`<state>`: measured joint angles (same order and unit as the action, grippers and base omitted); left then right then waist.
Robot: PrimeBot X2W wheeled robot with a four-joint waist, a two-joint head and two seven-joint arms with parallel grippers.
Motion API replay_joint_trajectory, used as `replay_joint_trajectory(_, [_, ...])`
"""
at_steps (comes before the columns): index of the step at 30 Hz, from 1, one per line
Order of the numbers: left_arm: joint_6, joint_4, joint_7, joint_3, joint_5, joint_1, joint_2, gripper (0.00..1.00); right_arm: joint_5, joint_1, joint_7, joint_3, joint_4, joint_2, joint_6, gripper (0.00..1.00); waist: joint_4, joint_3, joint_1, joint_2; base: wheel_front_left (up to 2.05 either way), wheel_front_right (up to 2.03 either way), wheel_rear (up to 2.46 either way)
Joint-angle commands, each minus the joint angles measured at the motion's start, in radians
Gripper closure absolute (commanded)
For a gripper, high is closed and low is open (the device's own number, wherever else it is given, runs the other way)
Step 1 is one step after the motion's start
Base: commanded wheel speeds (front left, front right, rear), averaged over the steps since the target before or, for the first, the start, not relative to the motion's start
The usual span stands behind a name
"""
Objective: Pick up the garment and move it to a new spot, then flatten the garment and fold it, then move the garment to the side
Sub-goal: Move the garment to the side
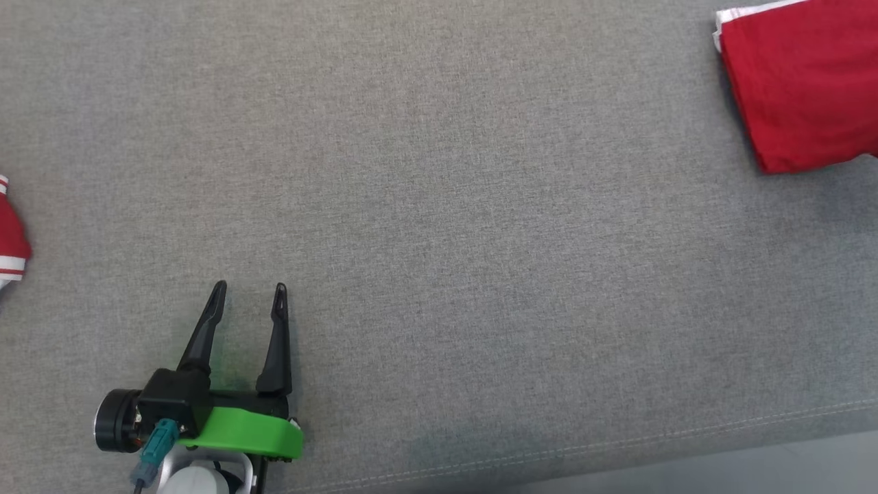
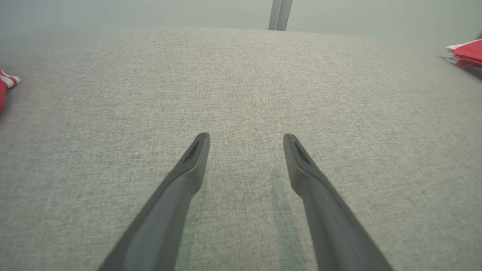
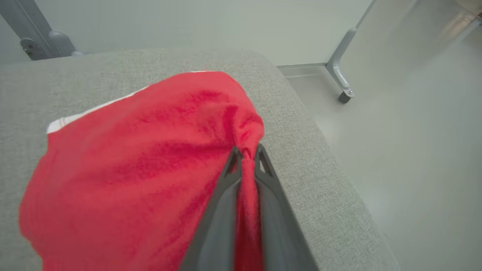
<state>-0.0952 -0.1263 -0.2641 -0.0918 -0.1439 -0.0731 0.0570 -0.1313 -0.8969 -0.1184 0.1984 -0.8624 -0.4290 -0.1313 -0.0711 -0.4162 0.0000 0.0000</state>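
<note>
Gaping over open cushion [image 1: 480, 240], left fingers [image 2: 188, 169] hover; right fingers [image 3: 222, 195] clench the garment [image 3: 131, 162] near the edge.

Head camera looks straight down; wrist cameras skim low over the same grey cushion [image 1: 480, 240].

Body only: left gripper [image 1: 250, 288] has two long black fingers [image 1: 205, 329], tapering to narrow tips, with a small slot-like recess near each tip. They rise from a boxy black base [image 1: 171, 398]. A bright green curved plastic bracket [image 1: 250, 433] wraps under the base. A round black cylinder [image 1: 115, 430] sticks out one side. There is a teal plug [image 1: 156, 442] with a dark cable below it, and a pale grey-white wrist [image 1: 199, 480] behind. The right gripper [image 3: 247, 150] has the same matte dark grey fingers, with triangular cut-outs at the tips.
</note>
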Motion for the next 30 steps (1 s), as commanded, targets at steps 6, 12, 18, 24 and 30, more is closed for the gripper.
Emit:
replay_joint_trajectory(6, [-0.006, 0.002, 0.0, 0.014, 0.015, -0.003, 0.014, 0.0, 0.086, -0.016, 0.091, 0.031, -0.072, -0.048, 0.001, 1.0, -0.012, -0.068, 0.0, 0.0, 0.0, 0.0, 0.0])
replay_joint_trajectory(12, [-0.005, 0.006, 0.0, 0.025, 0.02, 0.009, 0.013, 0.0, 0.202, -0.022, 0.164, 0.097, -0.135, -0.068, 0.001, 0.0, -0.018, -0.06, 0.0, 0.0, 0.0, 0.0, 0.0])
replay_joint_trajectory(18, [-0.001, -0.004, 0.0, 0.034, 0.015, 0.039, 0.009, 0.0, 0.328, -0.027, 0.236, 0.138, -0.117, -0.049, 0.001, 0.0, -0.032, 0.014, 0.0, 0.0, 0.0, 0.0, 0.0])
replay_joint_trajectory(24, [0.01, -0.012, 0.0, 0.033, -0.01, 0.093, 0.001, 0.0, 0.327, 0.017, 0.338, 0.085, -0.056, 0.004, 0.001, 0.0, -0.024, 0.16, 0.0, 0.0, 0.0, 0.0, 0.0])
replay_joint_trajectory(30, [0.042, -0.004, 0.0, 0.049, -0.037, 0.197, -0.003, 0.0, 0.218, 0.187, 0.379, -0.032, 0.084, 0.081, 0.001, 0.0, 0.002, 0.33, 0.0, 0.0, 0.0, 0.0, 0.0])
